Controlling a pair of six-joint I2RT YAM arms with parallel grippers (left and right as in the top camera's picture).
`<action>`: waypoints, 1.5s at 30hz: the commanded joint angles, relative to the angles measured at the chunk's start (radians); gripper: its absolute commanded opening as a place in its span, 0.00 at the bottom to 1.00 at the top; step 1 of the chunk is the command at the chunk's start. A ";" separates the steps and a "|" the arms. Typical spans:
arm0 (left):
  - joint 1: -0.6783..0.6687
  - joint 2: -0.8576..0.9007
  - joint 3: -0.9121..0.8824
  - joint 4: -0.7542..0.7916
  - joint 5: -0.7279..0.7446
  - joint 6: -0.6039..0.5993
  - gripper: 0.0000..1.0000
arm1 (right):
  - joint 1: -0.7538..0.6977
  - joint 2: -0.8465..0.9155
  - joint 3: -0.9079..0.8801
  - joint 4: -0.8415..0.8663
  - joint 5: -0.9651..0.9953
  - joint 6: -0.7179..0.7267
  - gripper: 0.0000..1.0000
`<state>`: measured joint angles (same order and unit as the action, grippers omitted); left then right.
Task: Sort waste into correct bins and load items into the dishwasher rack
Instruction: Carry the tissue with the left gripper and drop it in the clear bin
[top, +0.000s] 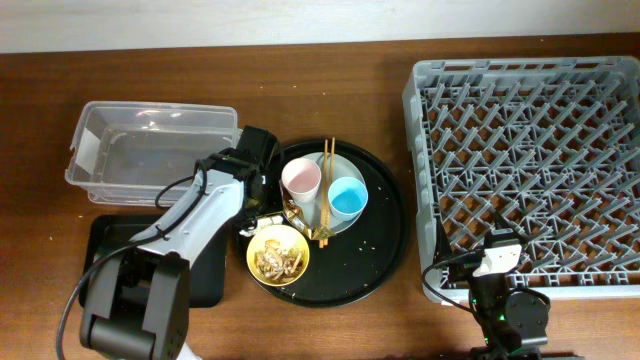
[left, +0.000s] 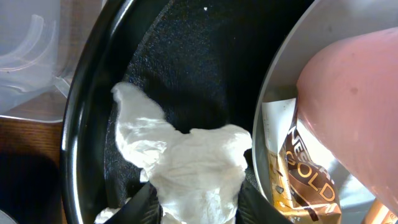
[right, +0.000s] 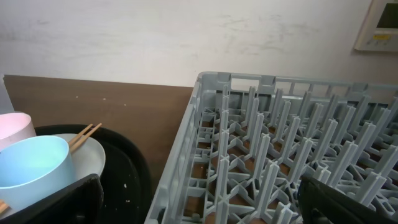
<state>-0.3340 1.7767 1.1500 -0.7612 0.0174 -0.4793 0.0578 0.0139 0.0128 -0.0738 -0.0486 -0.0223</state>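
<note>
Nips with the left pincer (left: 199, 202) a crumpled white tissue (left: 186, 155) lying on the round black tray (left: 180, 37) just beside the grey plate (left: 280, 68) and pink cup (left: 354, 93), likely so as to carry it to the clear tub (left: 25, 50) close by.

Dark brown wooden table (top: 330, 70) meeting a scuffed white wall (right: 137, 37) along its far edge, pale control panel (right: 380, 23) mounted high.
</note>
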 joint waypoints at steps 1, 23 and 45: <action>-0.005 0.009 -0.005 0.002 -0.014 -0.002 0.21 | -0.006 -0.006 -0.007 -0.001 0.008 0.013 0.98; 0.002 -0.269 0.343 -0.183 -0.278 0.091 0.01 | -0.006 -0.006 -0.007 -0.001 0.008 0.013 0.98; 0.260 -0.010 0.357 -0.169 -0.313 0.089 0.82 | -0.006 -0.006 -0.007 -0.001 0.008 0.013 0.98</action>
<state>-0.0814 1.7771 1.4830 -0.9279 -0.3195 -0.4084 0.0578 0.0139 0.0128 -0.0738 -0.0486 -0.0216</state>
